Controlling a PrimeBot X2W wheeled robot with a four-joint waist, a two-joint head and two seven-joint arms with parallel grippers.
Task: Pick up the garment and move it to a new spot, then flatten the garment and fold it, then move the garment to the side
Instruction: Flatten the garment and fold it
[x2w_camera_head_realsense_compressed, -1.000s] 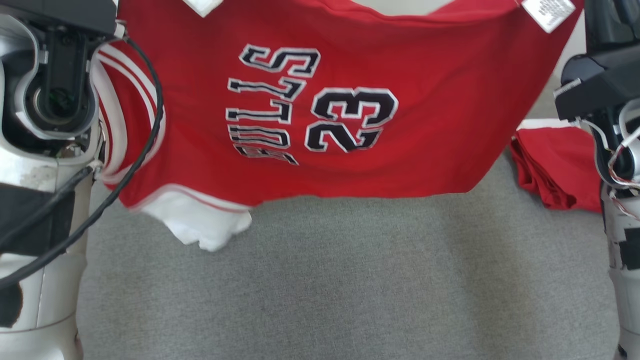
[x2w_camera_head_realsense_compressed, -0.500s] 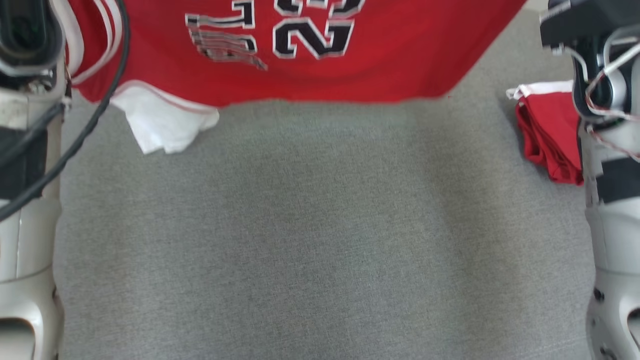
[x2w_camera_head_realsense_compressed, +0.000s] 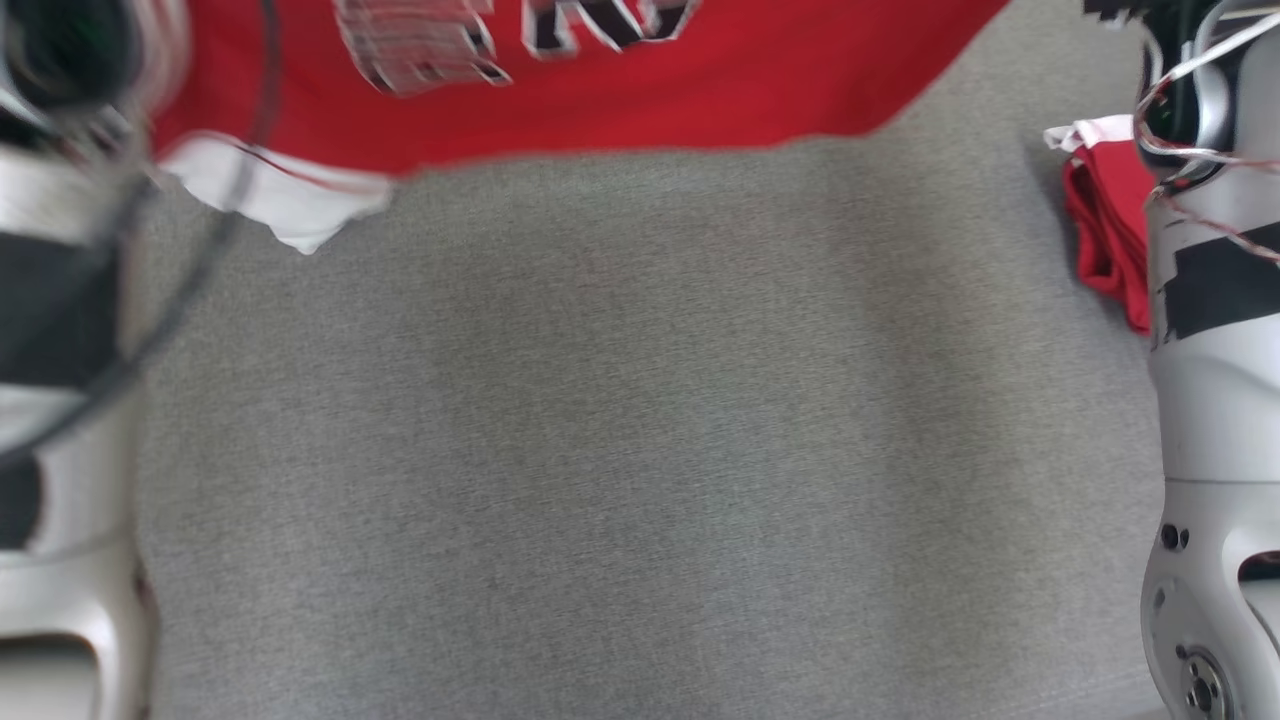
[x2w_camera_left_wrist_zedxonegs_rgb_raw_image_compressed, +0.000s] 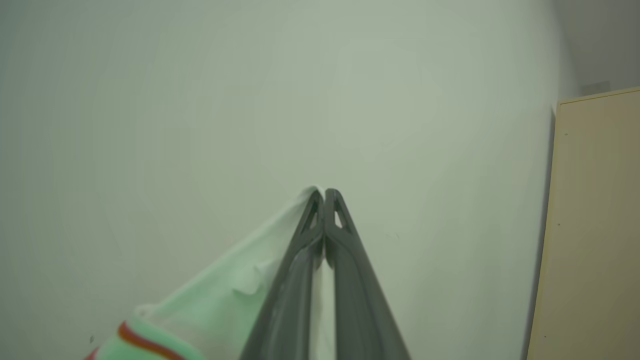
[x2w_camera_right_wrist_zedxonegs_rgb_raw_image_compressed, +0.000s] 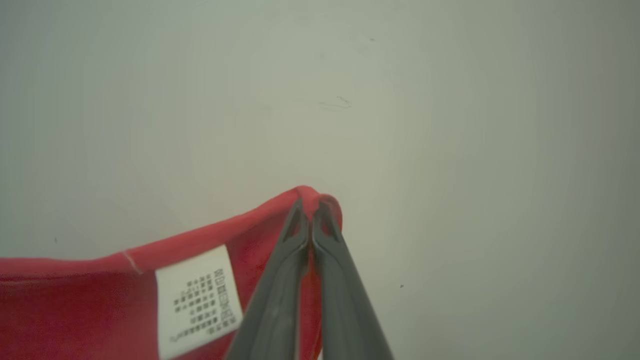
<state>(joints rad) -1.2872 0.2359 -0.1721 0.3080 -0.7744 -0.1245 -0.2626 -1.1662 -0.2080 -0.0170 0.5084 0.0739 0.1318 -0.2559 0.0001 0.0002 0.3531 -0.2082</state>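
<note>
The garment (x2w_camera_head_realsense_compressed: 640, 90) is a red jersey with black-and-white lettering and white trim, hanging stretched across the top of the head view above the grey surface. Its white sleeve end (x2w_camera_head_realsense_compressed: 280, 200) dangles at the left. In the left wrist view my left gripper (x2w_camera_left_wrist_zedxonegs_rgb_raw_image_compressed: 324, 192) is shut on the white edge of the garment (x2w_camera_left_wrist_zedxonegs_rgb_raw_image_compressed: 235, 290). In the right wrist view my right gripper (x2w_camera_right_wrist_zedxonegs_rgb_raw_image_compressed: 311, 202) is shut on the red hem (x2w_camera_right_wrist_zedxonegs_rgb_raw_image_compressed: 210, 240), beside a white care label (x2w_camera_right_wrist_zedxonegs_rgb_raw_image_compressed: 197, 300). Both pale forearms frame the head view's sides.
A second red cloth with a white edge (x2w_camera_head_realsense_compressed: 1105, 230) lies folded at the right, partly behind my right forearm (x2w_camera_head_realsense_compressed: 1215, 400). Grey fabric surface (x2w_camera_head_realsense_compressed: 640, 450) spreads below the hanging jersey. A pale wall and a beige cabinet (x2w_camera_left_wrist_zedxonegs_rgb_raw_image_compressed: 595, 225) stand ahead.
The jersey has risen toward the top of the head view, so less of its lettering shows. The whole picture shifted as well, so the camera moved. Both grippers keep hold.
</note>
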